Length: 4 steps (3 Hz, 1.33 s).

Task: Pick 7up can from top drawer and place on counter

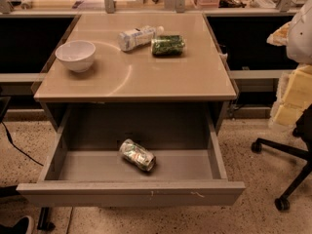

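The 7up can [137, 155] lies on its side, dented, in the middle of the open top drawer [131, 192], near its back. The drawer is pulled far out below the tan counter [156, 77]. My gripper [292, 99] shows as a pale yellow and white shape at the right edge of the view. It is level with the counter's front, well to the right of the drawer and apart from the can. Nothing is seen in it.
On the counter stand a white bowl [75, 55] at the left, and a clear bottle [139, 36] lying on its side next to a dark green snack bag [167, 45] at the back. An office chair base [280, 179] stands on the floor to the right of the drawer.
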Available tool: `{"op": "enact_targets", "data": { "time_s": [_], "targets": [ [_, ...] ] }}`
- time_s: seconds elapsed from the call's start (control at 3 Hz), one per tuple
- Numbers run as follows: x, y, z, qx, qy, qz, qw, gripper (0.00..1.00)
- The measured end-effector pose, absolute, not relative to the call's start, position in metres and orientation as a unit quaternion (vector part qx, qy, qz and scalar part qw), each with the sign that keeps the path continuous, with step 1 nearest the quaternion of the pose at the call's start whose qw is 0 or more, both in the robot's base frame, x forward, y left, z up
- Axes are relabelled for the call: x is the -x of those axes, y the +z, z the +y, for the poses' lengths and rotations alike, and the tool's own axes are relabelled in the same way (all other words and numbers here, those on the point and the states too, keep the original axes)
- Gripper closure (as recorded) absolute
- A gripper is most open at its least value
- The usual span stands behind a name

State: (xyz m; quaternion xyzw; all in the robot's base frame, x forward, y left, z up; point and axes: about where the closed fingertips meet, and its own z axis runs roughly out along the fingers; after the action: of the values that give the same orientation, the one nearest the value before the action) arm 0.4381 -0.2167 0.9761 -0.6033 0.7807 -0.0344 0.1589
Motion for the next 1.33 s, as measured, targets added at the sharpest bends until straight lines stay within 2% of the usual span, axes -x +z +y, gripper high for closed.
{"op": "enact_targets", "data": {
  "time_s": [0.33,0.67,1.33],
  "targets": [
    [-0.437,0.973,-0.210,0.606,-0.034,0.778,0.164,0.00],
    [-0.436,0.953,-0.167,0.631,-0.016,0.755,0.179,0.00],
    [-0.461,0.867,-0.075,0.623,0.116,0.727,0.265,0.00]
  ]
}}
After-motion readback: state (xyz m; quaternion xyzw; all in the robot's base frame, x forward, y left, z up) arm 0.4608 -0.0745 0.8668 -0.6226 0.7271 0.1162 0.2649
